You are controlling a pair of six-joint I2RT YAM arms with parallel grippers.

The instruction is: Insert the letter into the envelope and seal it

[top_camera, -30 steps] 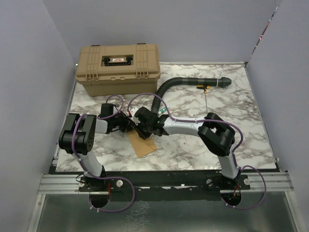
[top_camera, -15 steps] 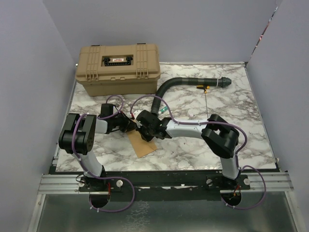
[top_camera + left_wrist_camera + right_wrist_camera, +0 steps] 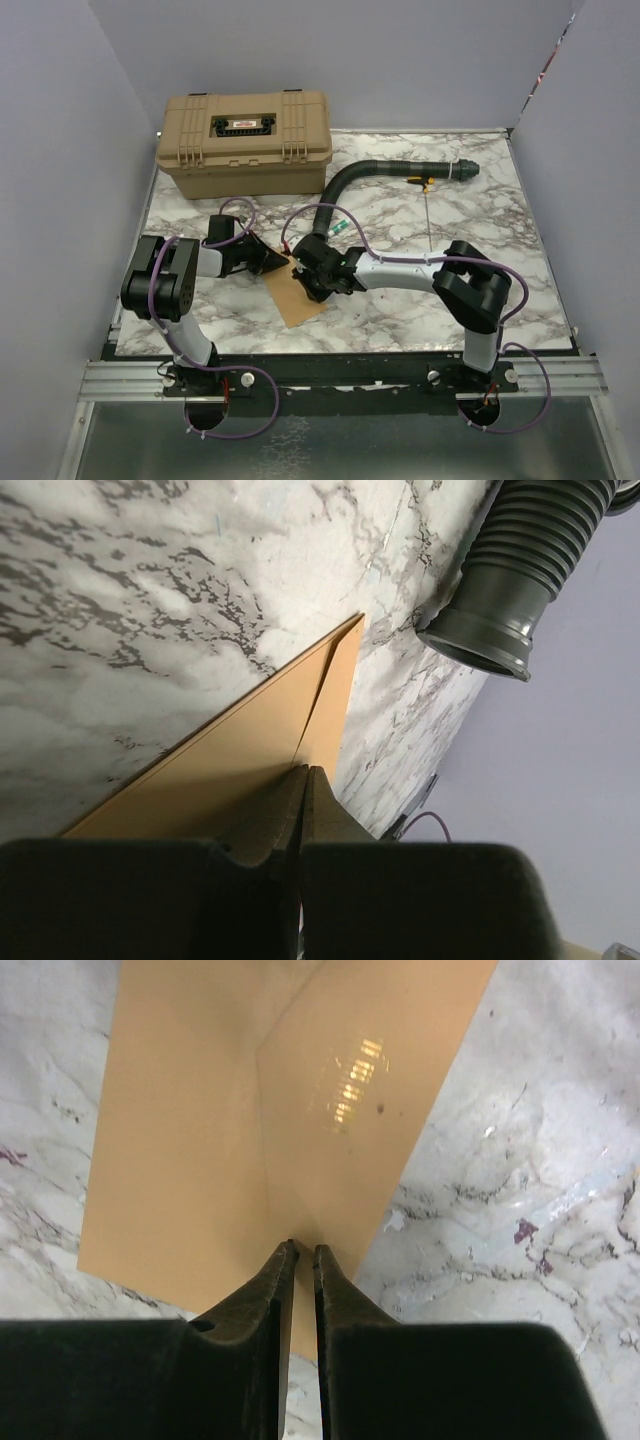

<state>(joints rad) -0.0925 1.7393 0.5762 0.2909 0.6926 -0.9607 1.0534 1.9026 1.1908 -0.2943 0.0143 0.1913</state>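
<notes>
**Left wrist to right wrist: both sets of tips on the envelope**

My left gripper (image 3: 302,772) is clenched, and the envelope (image 3: 250,740) touches its tips. I cannot tell if paper is pinched. My right gripper (image 3: 303,1250) is nearly closed, its tips over the envelope's near edge. I judge sealing is in hand: pin one side and stroke firmly along the crease. I count one envelope, one toolbox (image 3: 245,140) and one hose (image 3: 370,172). No separate letter shows; perhaps it is inside.

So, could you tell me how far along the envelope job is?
No loose letter shows, so it may already be inside. In hand: left gripper, jaws shut on the envelope; right gripper, jaws nearly closed, at its edge. Remaining: the seal, which I cannot confirm.
</notes>
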